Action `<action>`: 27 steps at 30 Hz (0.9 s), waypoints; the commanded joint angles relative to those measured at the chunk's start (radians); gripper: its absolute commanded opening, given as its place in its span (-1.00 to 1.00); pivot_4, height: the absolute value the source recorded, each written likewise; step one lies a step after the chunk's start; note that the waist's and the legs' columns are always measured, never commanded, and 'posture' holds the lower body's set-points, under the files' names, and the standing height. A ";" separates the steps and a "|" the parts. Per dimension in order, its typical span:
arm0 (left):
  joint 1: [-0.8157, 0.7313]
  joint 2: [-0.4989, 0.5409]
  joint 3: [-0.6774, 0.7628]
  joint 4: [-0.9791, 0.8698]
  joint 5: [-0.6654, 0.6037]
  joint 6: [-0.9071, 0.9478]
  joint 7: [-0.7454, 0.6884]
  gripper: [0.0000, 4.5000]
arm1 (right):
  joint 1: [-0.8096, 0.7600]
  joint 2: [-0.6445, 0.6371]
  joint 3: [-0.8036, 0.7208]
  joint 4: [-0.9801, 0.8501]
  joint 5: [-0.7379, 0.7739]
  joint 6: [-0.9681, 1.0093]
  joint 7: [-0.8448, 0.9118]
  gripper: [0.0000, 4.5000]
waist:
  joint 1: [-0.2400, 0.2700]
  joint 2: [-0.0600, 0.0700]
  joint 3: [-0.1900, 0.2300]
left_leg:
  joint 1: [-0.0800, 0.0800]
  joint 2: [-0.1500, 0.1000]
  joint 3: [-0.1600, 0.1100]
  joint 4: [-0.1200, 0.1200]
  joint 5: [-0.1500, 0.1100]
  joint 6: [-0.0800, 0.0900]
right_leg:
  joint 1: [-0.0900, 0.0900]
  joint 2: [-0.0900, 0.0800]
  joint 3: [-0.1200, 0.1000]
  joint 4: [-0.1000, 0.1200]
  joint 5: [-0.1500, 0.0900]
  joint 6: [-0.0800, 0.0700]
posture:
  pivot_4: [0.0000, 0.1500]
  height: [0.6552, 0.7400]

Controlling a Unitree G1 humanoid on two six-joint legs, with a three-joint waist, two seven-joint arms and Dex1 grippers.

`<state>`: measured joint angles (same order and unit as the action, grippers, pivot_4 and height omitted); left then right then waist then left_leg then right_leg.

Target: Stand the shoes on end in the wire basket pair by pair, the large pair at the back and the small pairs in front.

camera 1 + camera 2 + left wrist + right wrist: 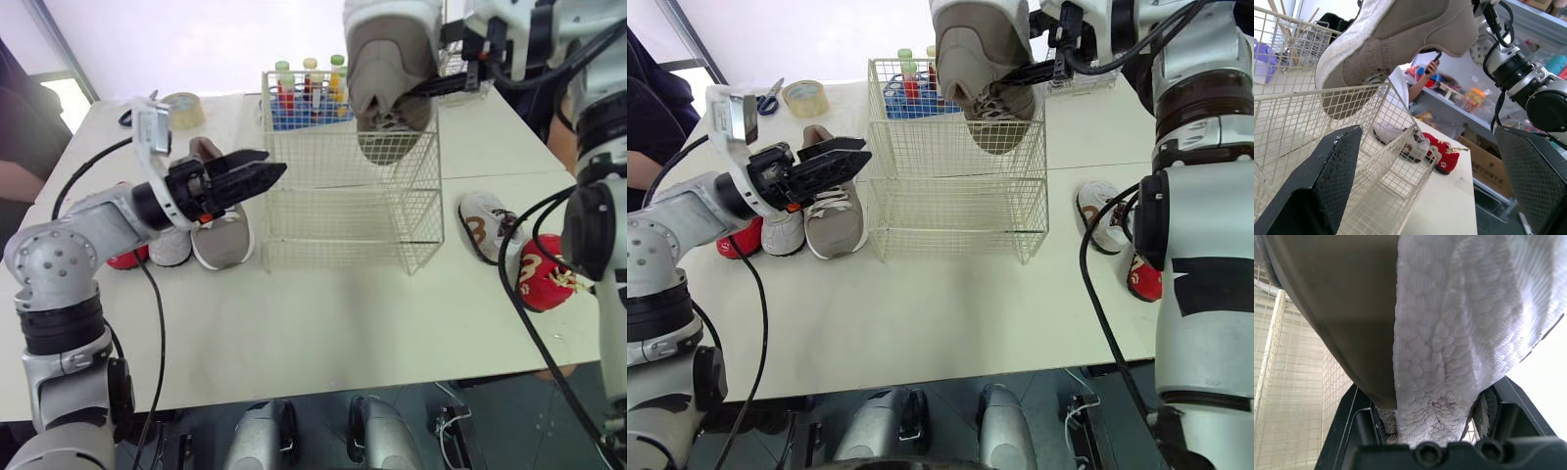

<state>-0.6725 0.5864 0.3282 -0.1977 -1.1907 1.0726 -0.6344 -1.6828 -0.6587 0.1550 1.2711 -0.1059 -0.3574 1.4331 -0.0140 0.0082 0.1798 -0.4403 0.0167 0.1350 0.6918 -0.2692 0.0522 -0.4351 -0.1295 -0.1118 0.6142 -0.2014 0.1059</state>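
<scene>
The wire basket (343,230) stands at the middle of the counter (323,333). The right gripper (423,90) is clamped on 1 large beige shoe (392,69), holding it on end with the heel up, the toe down and the laces towards the robot. Its toe dips below the basket's rim towards the 1 o'clock corner, and the rest of the shoe rises above the wire.

The left gripper (266,164) hangs just beside the basket's 9 o'clock side. Its 2 black fingers (1317,191) are spread wide with nothing between them. Under it the other large beige shoe (223,230) lies flat on the counter at the basket's 9 o'clock. Next to that shoe, farther out, lie a small white shoe (171,247) and a small red shoe (127,258).

At the basket's 3 o'clock, apart from it, lie another small white shoe (487,227) and another small red shoe (544,272).

A rack of bottles (309,98) stands just behind the basket at 12 o'clock. A roll of tape (183,108) and scissors (769,95) lie at 10 o'clock.
</scene>
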 commanded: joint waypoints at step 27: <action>-0.042 -0.006 -0.037 0.003 -0.005 -0.060 -0.005 1.00 | -0.020 -0.053 -0.044 0.002 -0.034 0.109 0.027 0.61 | -0.005 0.000 0.000 | 0.000 0.000 -0.001 0.000 0.000 0.000 | 0.001 0.000 -0.001 0.000 0.000 0.000 | 1.00 1.00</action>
<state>-0.6905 0.5783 0.2880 -0.1864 -1.1884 1.0332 -0.6308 -1.6505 -0.6866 0.1384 1.2922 -0.1536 -0.2590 1.4463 -0.0193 0.0084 0.1799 -0.4399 0.0166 0.1343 0.6919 -0.2692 0.0522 -0.4339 -0.1293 -0.1127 0.6142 -0.2014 0.1059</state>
